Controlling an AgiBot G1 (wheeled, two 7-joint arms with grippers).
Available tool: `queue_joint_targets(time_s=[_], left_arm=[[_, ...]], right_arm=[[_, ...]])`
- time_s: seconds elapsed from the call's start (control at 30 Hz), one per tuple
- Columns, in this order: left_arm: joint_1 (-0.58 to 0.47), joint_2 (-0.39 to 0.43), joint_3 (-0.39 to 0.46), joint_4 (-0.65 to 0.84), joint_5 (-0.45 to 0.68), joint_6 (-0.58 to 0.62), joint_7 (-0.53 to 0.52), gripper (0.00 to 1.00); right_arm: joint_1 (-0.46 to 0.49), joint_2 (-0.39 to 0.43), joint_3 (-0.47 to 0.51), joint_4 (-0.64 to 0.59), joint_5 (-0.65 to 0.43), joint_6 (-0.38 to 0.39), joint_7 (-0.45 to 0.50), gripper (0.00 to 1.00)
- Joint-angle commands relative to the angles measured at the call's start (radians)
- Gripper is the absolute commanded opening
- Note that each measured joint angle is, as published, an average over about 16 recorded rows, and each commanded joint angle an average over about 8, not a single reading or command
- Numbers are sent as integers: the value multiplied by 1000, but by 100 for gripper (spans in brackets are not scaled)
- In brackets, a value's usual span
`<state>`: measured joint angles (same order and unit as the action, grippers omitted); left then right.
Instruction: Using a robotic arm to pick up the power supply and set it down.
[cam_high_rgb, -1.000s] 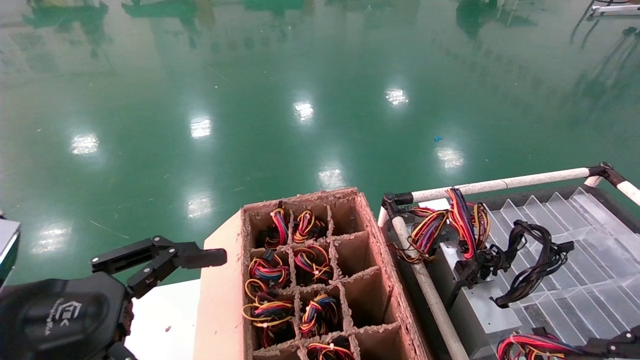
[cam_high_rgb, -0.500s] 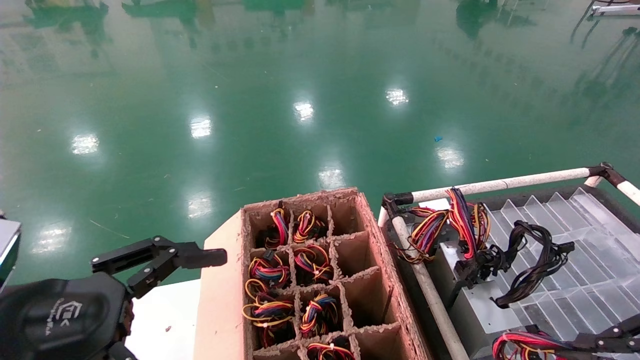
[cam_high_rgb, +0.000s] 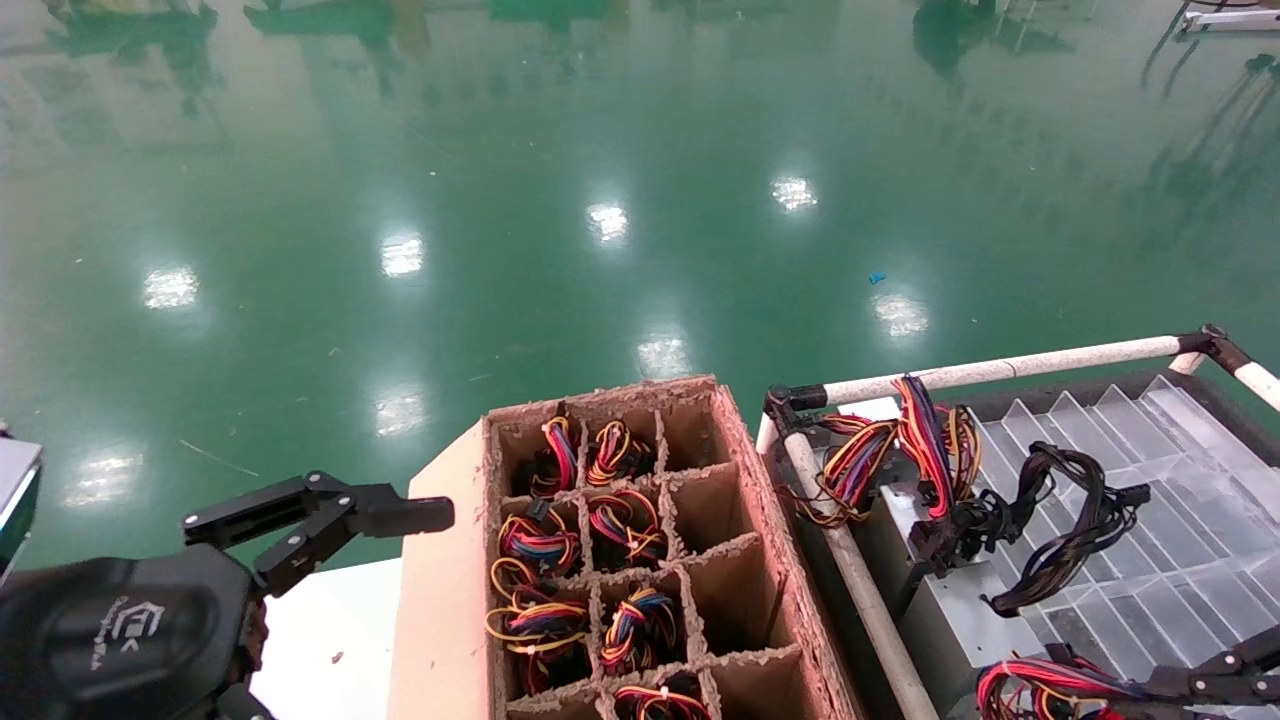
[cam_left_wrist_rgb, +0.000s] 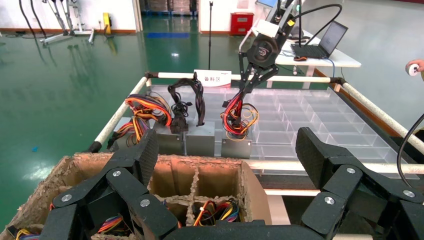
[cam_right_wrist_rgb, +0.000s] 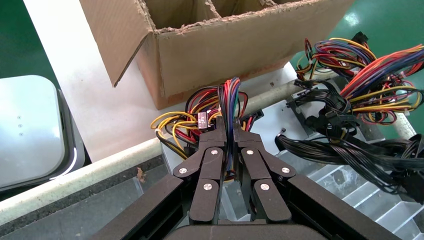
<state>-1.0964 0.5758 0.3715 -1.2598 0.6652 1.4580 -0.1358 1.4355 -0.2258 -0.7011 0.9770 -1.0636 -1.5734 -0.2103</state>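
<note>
Right gripper (cam_right_wrist_rgb: 227, 137) is pinched narrow on the wire loop of the power supply (cam_left_wrist_rgb: 236, 146), near edge of the clear divider tray (cam_left_wrist_rgb: 300, 117), right of the cardboard box (cam_high_rgb: 455, 560). Box hangs or sits directly below the fingers; contact with tray unclear. Its long axis looks vertical. Left gripper (cam_left_wrist_rgb: 225, 155) is spread wide, parked left of the cardboard box.

Silver power supply (cam_left_wrist_rgb: 236, 146), wire-hung from right tool (cam_right_wrist_rgb: 228, 131).
</note>
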Motion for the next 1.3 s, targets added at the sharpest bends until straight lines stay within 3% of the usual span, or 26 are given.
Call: queue_joint_targets(time_s=[0.03,0.33,0.37,0.57,0.63,1.3], left_arm=[[0,0,0,0,0,0,0,100],[0,0,0,0,0,0,0,100],[0,0,0,0,0,0,0,100],[0,0,0,0,0,0,0,100],[0,0,0,0,0,0,0,100],[0,0,0,0,0,0,0,100]], right_arm=[[3,1,-7,-5,-1,1,-3,4],[31,10,-29,-8,-3,-1,-4,2],[34,10,-32,-8,-3,0,-4,7],[44,7,-46,-11,-6,4,-7,81],[45,7,-49,-12,-8,5,-8,99],[52,6,-51,8,25,11,8,100]])
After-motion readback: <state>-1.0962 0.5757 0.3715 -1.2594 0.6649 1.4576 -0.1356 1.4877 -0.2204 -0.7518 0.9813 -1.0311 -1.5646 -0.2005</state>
